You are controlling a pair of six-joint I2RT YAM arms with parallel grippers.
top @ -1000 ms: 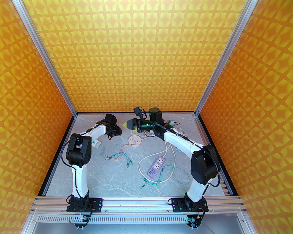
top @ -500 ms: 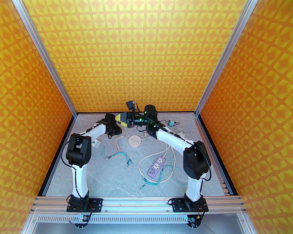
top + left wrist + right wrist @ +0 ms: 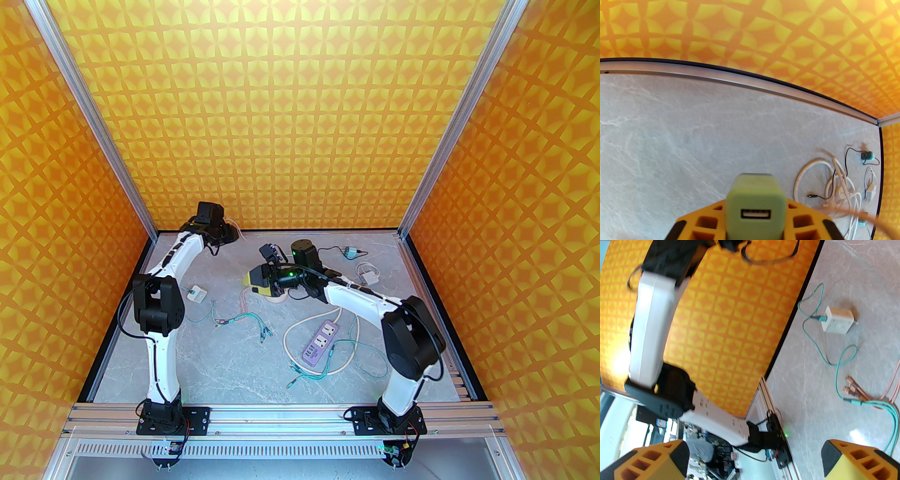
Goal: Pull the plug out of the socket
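**Item:** green USB charger plug point(image 3: 755, 199).
**Location:** clamped between the yellow fingers of the left hand point(image 3: 754, 226), held up near the back wall and well clear of the counter point(image 3: 670, 131).
**Change:** a second ago the left hand sat low beside the round socket point(image 3: 280, 299). It has since risen and drawn back.
**Right hand** point(image 3: 254, 283)**:** spread wide and empty, now lowered over the socket.
**Status:** the plug looks free of the socket, so the pull is judged essentially complete.

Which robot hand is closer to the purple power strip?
Right. The right gripper hovers behind and left of the purple power strip; the left gripper, holding the green plug, is farther away near the back wall.
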